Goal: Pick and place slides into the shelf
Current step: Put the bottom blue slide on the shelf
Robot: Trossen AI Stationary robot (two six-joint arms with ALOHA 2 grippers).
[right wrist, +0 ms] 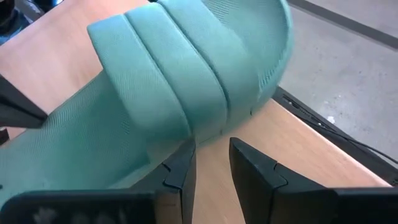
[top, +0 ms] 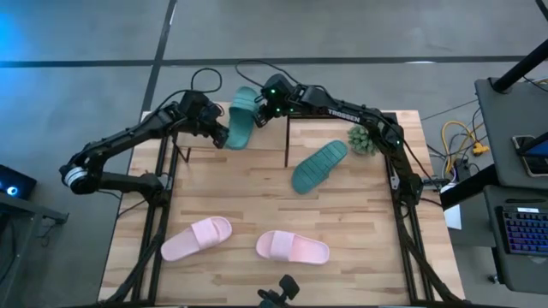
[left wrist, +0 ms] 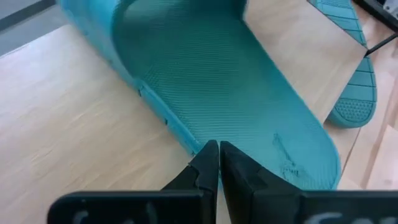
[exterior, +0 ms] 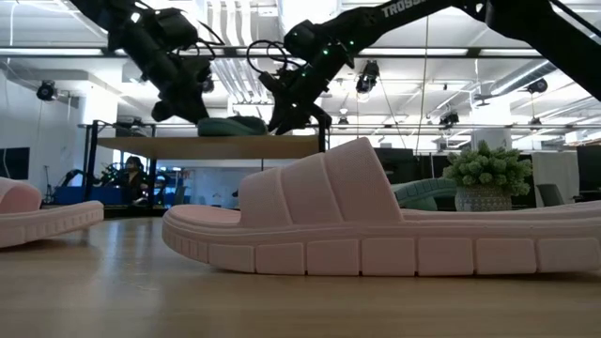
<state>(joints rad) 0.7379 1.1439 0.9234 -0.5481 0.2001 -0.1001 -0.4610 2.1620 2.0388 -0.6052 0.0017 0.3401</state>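
One teal slide [top: 241, 118] lies sole-down on the shelf's light wood top board [exterior: 216, 146], at the table's far edge. My left gripper [top: 220, 130] is shut at its left side. My right gripper [top: 259, 111] is open at its right side, its fingers beside the wide strap [right wrist: 161, 68]. The second teal slide [top: 318, 165] lies on the table right of the shelf. Both pink slides [top: 197, 238] [top: 292, 248] lie flat near the table's near edge. My left gripper [left wrist: 214, 149] has its shut fingertips against the side edge of the teal slide's sole [left wrist: 186, 140], toward the heel end. It comes slanting down from the table's left. The slide lies flat on the shelf board. My right gripper [right wrist: 211, 149] has one finger [right wrist: 183, 158] at the slide's side, where the strap meets the sole [right wrist: 186, 134]; I cannot tell whether it touches.
A fuzzy green plant [top: 364, 139] stands in a pot at the table's far right, beside the right arm. Thin black shelf legs [top: 286, 141] drop to the table. Bare tabletop lies between the shelf and the pink slides. Cables run behind the far edge.
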